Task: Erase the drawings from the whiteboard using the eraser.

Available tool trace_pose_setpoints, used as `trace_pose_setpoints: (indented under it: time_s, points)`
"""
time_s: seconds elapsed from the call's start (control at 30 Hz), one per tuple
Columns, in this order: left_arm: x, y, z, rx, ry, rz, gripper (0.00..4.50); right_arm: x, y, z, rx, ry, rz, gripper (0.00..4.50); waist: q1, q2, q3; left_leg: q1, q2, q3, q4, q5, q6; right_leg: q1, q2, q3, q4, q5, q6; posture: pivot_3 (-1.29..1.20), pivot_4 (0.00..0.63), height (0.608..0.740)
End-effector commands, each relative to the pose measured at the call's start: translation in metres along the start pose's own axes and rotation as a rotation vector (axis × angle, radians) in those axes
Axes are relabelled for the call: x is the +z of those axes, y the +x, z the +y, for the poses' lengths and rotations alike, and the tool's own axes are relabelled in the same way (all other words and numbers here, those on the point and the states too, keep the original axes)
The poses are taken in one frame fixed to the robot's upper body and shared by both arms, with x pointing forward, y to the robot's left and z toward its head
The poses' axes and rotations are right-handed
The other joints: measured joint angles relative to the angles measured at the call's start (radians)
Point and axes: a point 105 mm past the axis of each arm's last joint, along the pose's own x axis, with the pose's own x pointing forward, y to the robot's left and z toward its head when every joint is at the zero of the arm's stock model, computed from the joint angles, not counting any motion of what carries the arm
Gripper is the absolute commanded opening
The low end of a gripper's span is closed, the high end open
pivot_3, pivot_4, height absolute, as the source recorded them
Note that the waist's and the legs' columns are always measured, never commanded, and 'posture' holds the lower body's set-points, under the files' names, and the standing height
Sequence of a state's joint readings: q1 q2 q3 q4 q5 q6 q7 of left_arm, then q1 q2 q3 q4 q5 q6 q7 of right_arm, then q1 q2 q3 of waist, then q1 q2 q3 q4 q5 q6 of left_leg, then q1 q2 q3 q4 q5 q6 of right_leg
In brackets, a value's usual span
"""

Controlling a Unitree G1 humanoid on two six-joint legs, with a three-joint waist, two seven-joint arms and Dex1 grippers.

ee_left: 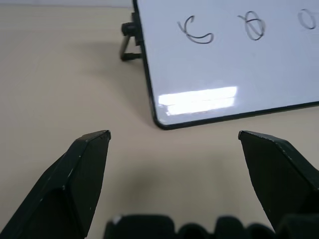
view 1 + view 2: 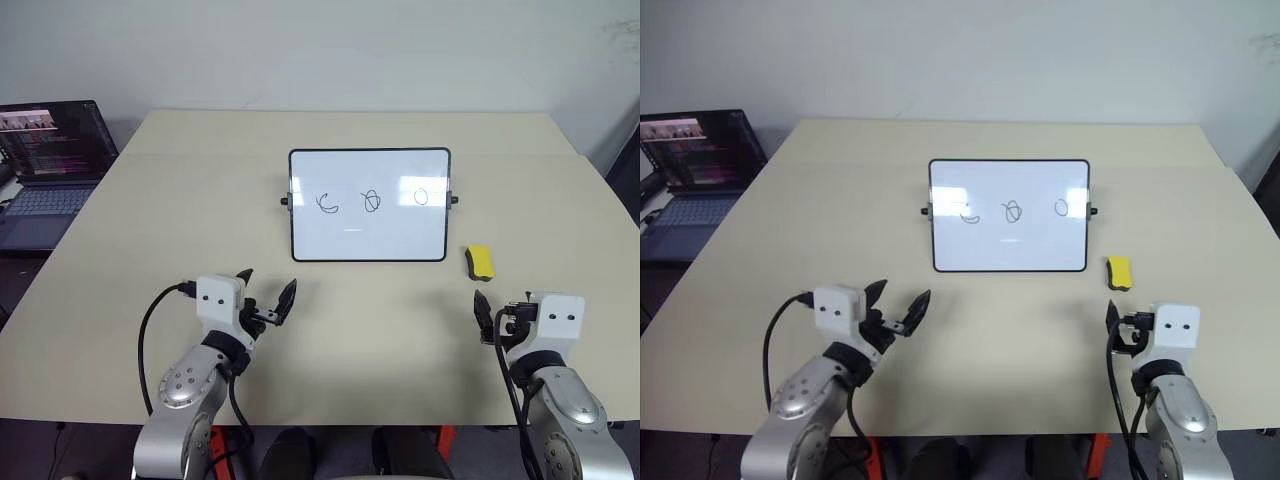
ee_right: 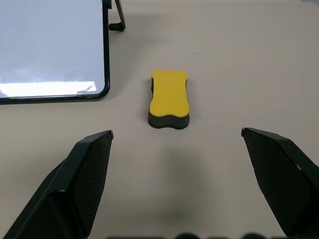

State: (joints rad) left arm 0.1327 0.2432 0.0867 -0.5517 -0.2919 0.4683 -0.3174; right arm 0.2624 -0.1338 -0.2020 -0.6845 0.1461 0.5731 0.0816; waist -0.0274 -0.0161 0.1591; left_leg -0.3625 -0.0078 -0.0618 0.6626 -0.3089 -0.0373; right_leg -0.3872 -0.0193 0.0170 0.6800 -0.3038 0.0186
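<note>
Hovering over the table (image 2: 120, 300), the right gripper (image 3: 177, 174) gapes wide and empty, aimed at the eraser (image 3: 169, 98) lying beside the whiteboard (image 2: 369, 230). The left gripper (image 2: 268, 293), likewise wide open and empty, faces the board's drawings (image 2: 372, 200).

Your left gripper (image 2: 265, 293) hangs above the table (image 2: 120, 260) near its front edge, fingers spread wide with nothing between them, wrist angled a bit inward. Your right gripper (image 3: 179, 184) sits over the table's front right part, jaws wide apart too, empty, pointing forward.
</note>
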Motion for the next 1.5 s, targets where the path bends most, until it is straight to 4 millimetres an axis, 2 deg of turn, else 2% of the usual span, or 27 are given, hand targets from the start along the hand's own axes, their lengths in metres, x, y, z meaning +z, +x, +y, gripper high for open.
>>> trace_pose_setpoints:
  time_s: [0.03,0.27,0.5,0.87,1.1,1.23,1.5]
  points:
    - [0.015,0.001,-0.007,-0.132,-0.042,-0.011,4.50,0.016,0.000,0.002,0.012,-0.006,-0.062,4.48,0.000,0.000,0.000,0.000,0.000,0.000,0.000,0.000,0.000,0.000,0.000,0.000,0.000,0.000,0.000,0.00,0.150,0.740]
    - [0.040,0.003,-0.026,-0.467,-0.003,0.078,4.50,0.021,0.015,0.008,0.075,-0.034,-0.056,4.48,-0.001,0.000,0.000,0.000,0.000,0.000,0.000,0.000,0.000,0.000,0.000,0.000,0.000,0.000,0.000,0.00,0.150,0.740]
    - [0.049,0.000,-0.040,-0.701,0.093,0.183,4.50,0.035,0.042,0.019,0.206,-0.053,-0.047,4.48,-0.004,0.001,0.001,0.000,0.000,0.000,0.000,0.000,0.000,0.000,0.000,0.000,0.000,0.000,0.000,0.00,0.150,0.740]
    - [0.047,-0.005,-0.044,-0.818,0.221,0.216,4.50,0.046,0.061,0.024,0.194,-0.021,-0.007,4.48,-0.002,0.001,0.001,-0.001,0.000,0.000,0.000,0.000,0.000,-0.001,0.000,0.000,0.000,0.000,0.000,0.00,0.150,0.740]
    - [0.038,-0.009,-0.038,-0.859,0.398,0.230,4.50,0.049,0.067,0.022,0.167,-0.005,0.020,4.48,-0.002,0.001,0.002,-0.001,0.000,0.000,-0.001,0.000,0.000,-0.001,0.000,0.001,0.000,0.000,-0.001,0.00,0.150,0.740]
    - [0.035,-0.005,-0.034,-0.850,0.463,0.212,4.50,0.043,0.072,0.018,0.136,0.029,0.072,4.48,-0.002,0.002,0.002,-0.001,0.000,0.000,-0.001,0.000,0.000,-0.001,0.000,0.000,-0.001,0.000,-0.001,0.00,0.150,0.740]
    - [0.032,-0.003,-0.035,-0.830,0.484,0.175,4.50,0.036,0.082,0.006,0.044,0.152,0.140,4.48,-0.004,0.002,0.002,-0.001,0.000,0.000,-0.001,0.000,0.000,-0.002,0.000,0.001,0.000,0.000,-0.001,0.00,0.150,0.740]
